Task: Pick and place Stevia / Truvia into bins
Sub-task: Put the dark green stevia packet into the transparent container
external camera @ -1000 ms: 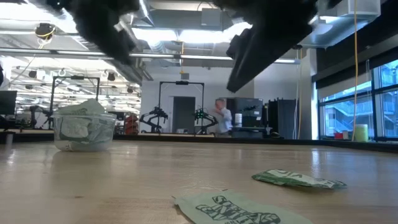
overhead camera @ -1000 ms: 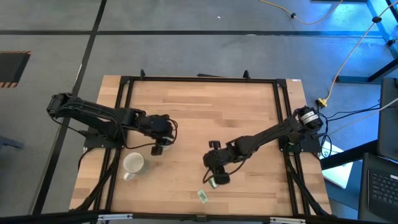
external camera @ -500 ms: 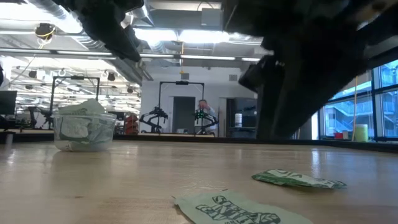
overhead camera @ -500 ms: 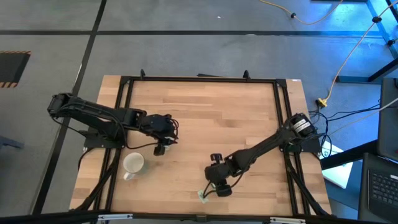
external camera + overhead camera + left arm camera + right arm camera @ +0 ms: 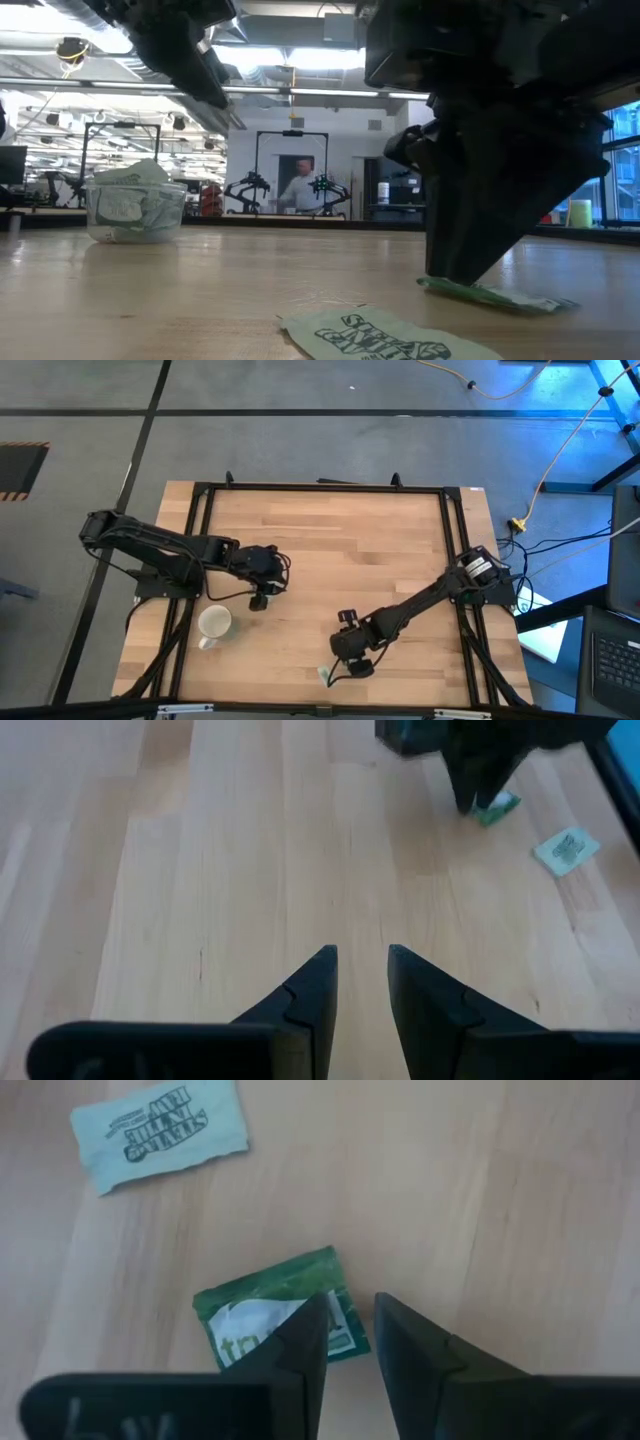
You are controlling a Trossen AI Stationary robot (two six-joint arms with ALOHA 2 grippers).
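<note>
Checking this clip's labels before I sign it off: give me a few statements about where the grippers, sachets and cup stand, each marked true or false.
1. The right gripper is down at the green sachet. True.
2. The pale sachet lies inside the clear cup. False: it lies on the table, apart from the cup.
3. The clear cup already holds sachets. True.
4. The left gripper is gripping a sachet. False: nothing is between its fingers.
5. The white mug lies under the right arm. False: it stands near the left gripper.

Right hand over one sachet, another sachet just beside.
</note>
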